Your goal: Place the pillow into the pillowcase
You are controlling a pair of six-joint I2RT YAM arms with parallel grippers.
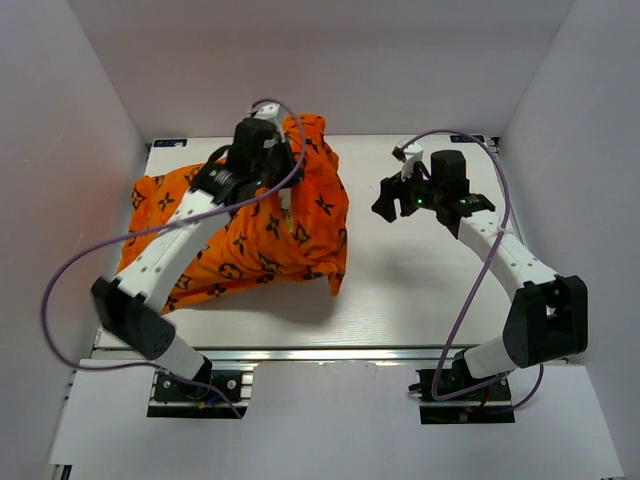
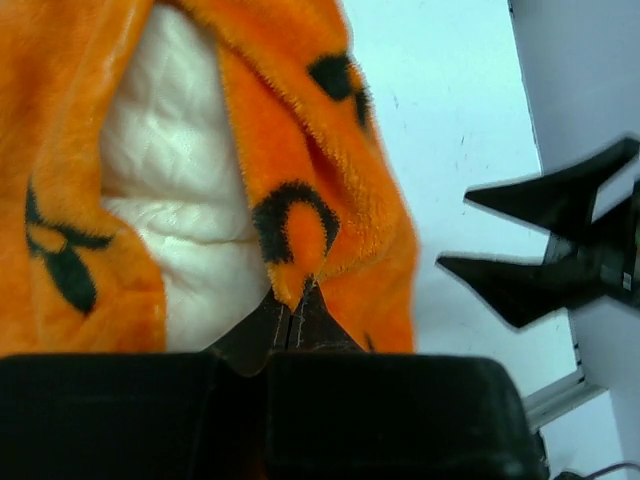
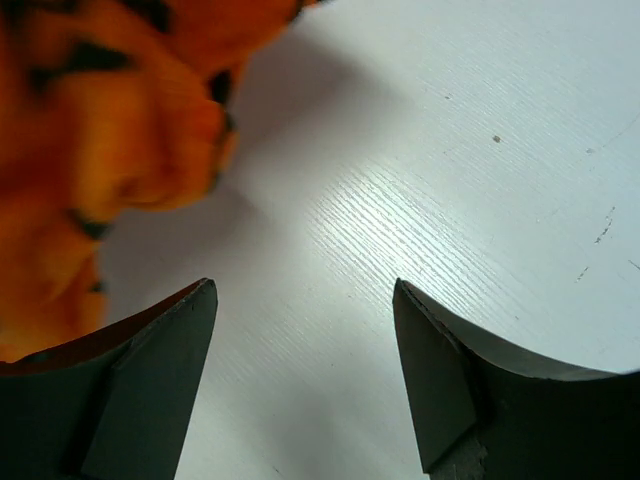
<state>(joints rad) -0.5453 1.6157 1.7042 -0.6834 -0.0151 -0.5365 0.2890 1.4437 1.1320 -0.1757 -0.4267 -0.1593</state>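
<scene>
- The pillowcase (image 2: 340, 190) edge is pinched in the left claw (image 2: 295, 303), with the pillow (image 2: 170, 200) seen inside.
- The right claw (image 3: 305, 300) is held wide and empty, with the case lying to its left.

Overhead, wrist close-ups; common pillowcase (image 1: 290, 238)

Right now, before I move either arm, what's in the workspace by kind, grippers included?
pillowcase: 1
pillow: 1, white showing between the orange folds
grippers: 2, left gripper shut on the pillowcase, right gripper open
total: 4
</scene>
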